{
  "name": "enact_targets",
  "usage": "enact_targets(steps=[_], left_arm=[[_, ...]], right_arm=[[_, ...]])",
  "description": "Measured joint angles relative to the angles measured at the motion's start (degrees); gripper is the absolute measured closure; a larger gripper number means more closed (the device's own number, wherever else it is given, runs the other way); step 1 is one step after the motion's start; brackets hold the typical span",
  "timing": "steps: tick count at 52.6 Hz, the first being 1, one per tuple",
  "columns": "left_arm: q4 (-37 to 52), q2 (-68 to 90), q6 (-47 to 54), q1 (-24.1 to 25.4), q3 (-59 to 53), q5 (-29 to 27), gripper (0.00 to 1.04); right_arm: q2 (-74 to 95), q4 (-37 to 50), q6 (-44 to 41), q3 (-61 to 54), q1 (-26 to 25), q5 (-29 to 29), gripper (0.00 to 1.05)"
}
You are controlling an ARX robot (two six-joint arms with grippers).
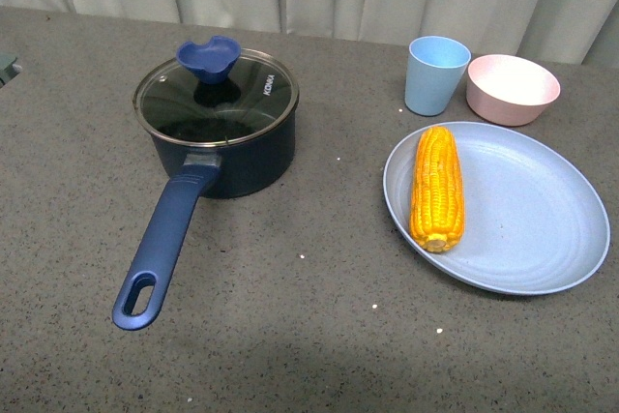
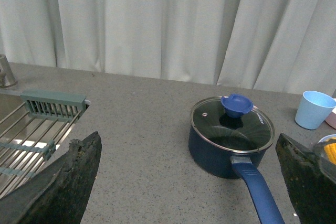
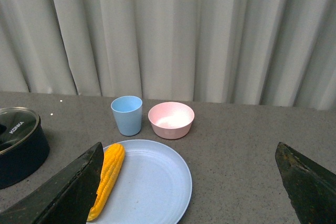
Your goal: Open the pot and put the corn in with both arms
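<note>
The pot (image 1: 242, 157) is closed: its glass lid (image 1: 253, 102) sits flat on the rim with the blue knob (image 1: 208, 55) on top. No step of the task shows as done.

The left pincer (image 2: 186, 140) is spread wide and holds nothing. The pot stands on the table (image 1: 290, 326) ahead of it and well apart, within the span of its two fingers (image 2: 68, 182). The pot's handle (image 1: 164, 239) runs back toward the pincer's side. A wire rack (image 2: 31, 129) lies out beyond the finger farther from the pot.

The right pincer (image 3: 189, 148) is also spread wide and empty. The corn (image 1: 437, 189) lies ahead of it on the blue plate (image 1: 532, 229), close to the finger on the pot's side but not touching it. Past the plate, farther from this pincer, stand a blue cup (image 1: 435, 74) and a pink bowl (image 1: 513, 89), side by side.

Neither arm shows in the front view, so both appear to hang back from the work.

By my reading everything is left to do. The left pincer must reach the knob and lift the lid clear. The right must close on the corn, carry it across and drop it into the pot. The corn looks about as long as the pot is wide, so it may need to go in tilted.
</note>
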Motion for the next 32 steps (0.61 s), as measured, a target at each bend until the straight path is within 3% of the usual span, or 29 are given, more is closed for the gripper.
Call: enact_targets(steps=[8,9,11,15,32], left_arm=[[0.0,0.0,0.0,-0.02,0.0,0.0,0.06],[-0.24,0.31,-0.46,-0.63,0.04,-1.99,0.06],[-0.26,2.67,-3.48,-3.45,0.11,-11.61,0.06],[3.23,8.5,-7.08,-4.98,0.11,-19.69,0.06],[36.65,47.36,-12.17,0.81,6.86,-14.53,0.06]], right_arm=[[0.0,0.0,0.0,0.0,0.0,0.0,0.09],[0.0,0.0,0.0,0.0,0.0,0.0,0.09],[0.0,0.0,0.0,0.0,0.0,-0.02,0.09],[-0.02,0.0,0.02,0.0,0.0,0.11,0.09],[0.0,0.0,0.02,0.0,-0.04,0.0,0.09]])
